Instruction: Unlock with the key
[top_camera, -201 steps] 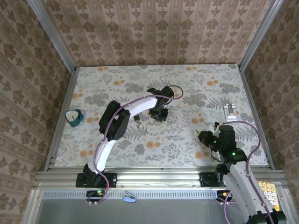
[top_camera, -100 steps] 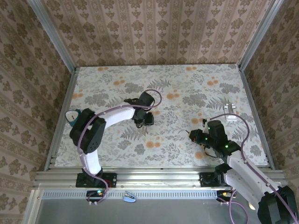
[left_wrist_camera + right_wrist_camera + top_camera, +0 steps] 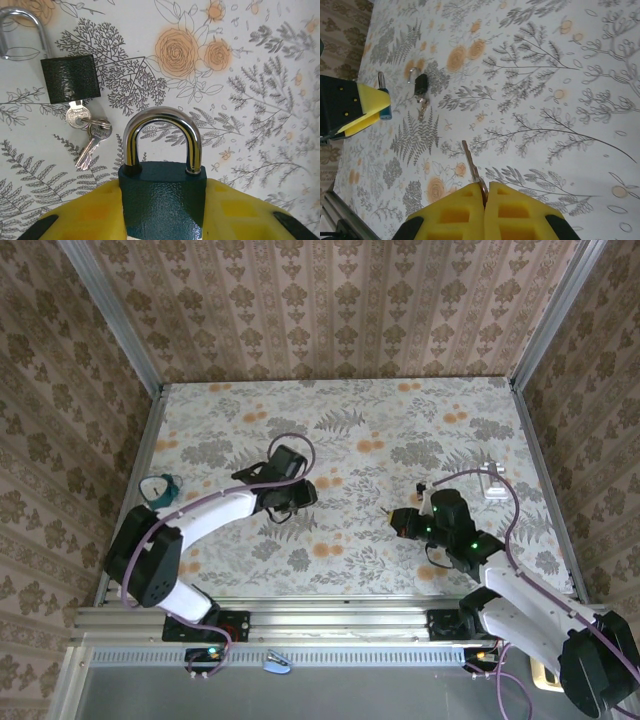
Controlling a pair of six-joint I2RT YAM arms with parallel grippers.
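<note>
Two padlocks are on view. The left hand pinches the teal padlock by its body between the yellow pads, over the middle-left part of the worktop. Both legs of its shackle sit in the body, and the shackle points away from the hand. Near it a black padlock lies flat on the worktop, with a key bunch hanging from its keyhole. The right hand, nearer and to the right, is pressed together on a key. The blade sticks out toward the left, well apart from the teal padlock.
</note>
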